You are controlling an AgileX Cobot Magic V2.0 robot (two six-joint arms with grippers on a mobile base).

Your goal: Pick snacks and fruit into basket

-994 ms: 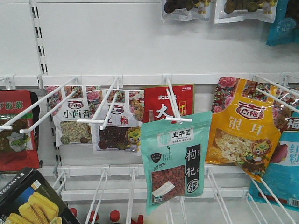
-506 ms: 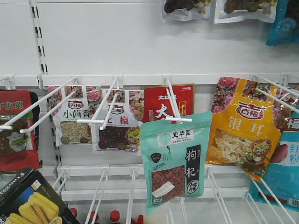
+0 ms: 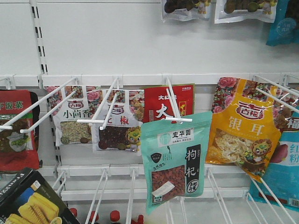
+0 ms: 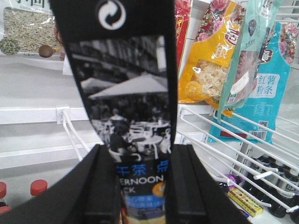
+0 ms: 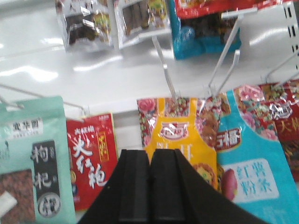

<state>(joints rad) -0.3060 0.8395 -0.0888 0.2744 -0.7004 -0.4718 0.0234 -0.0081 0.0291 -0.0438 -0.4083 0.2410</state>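
Left wrist-mounted view: left gripper's (image 4: pixel 140 186) fingers (image 4: pixel 100 186) clamp the black cardboard box printed with yellow pieces (image 4: pixel 135 116), which has stayed practically still lower-left of the hanging mint-green plastic pouch (image 3: pixel 176 158); transport judged underway; right gripper's (image 5: pixel 150 186) fingers together, empty.

White back panel (image 3: pixel 140 37) carries slotted uprights (image 3: pixel 39 37) and wire hooks (image 3: pixel 39 101).

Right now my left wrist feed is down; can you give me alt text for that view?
The left gripper's fingers are shut on the black box, which fills the centre of the frame. Behind it to the right hang an orange-yellow pouch, the mint-green pouch and a blue pouch, with white wire hooks below.
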